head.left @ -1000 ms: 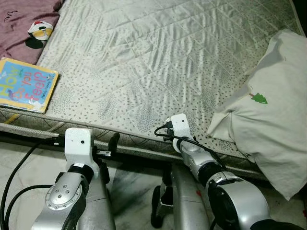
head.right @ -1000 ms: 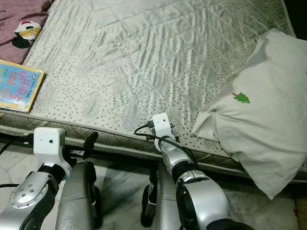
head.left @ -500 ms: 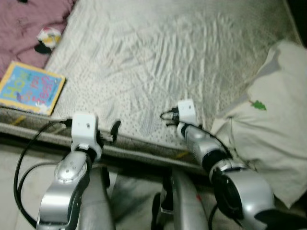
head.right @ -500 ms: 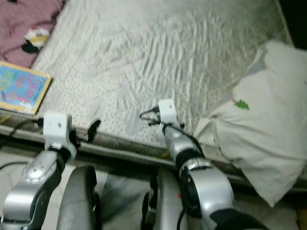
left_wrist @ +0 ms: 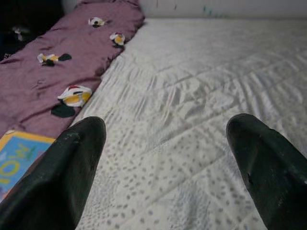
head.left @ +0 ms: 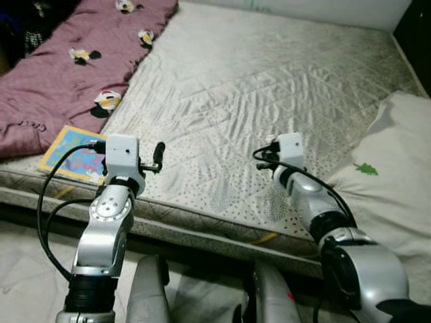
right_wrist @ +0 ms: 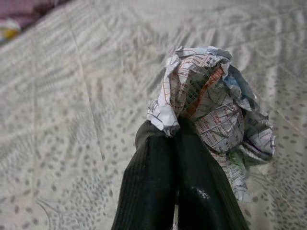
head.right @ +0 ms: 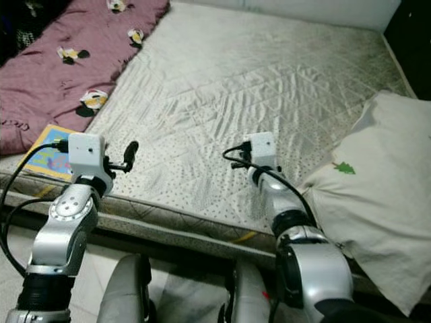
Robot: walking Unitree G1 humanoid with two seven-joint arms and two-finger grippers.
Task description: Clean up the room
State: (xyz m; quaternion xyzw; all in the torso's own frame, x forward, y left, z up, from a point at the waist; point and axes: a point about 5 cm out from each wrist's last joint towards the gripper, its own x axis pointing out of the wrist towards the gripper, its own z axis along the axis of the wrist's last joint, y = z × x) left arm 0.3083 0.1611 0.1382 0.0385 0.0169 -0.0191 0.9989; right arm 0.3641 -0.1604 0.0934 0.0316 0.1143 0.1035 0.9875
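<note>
The right gripper's black fingers were pinched on a crumpled paper ball, held over the quilted, speckled mattress. The left gripper's fingers stood wide apart, empty, near a picture book partly hidden by the arm. A maroon blanket lay beyond; a cream pillow was cut off at right.

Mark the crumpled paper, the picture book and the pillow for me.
crumpled paper [right_wrist: 211, 96]: right wrist view, middle of the wad pinched in the right pincer.
picture book [head.left: 73, 161]: left eye view, blue cover, at the bed's near edge.
pillow [head.right: 384, 202]: right eye view, middle of its pale case.
</note>
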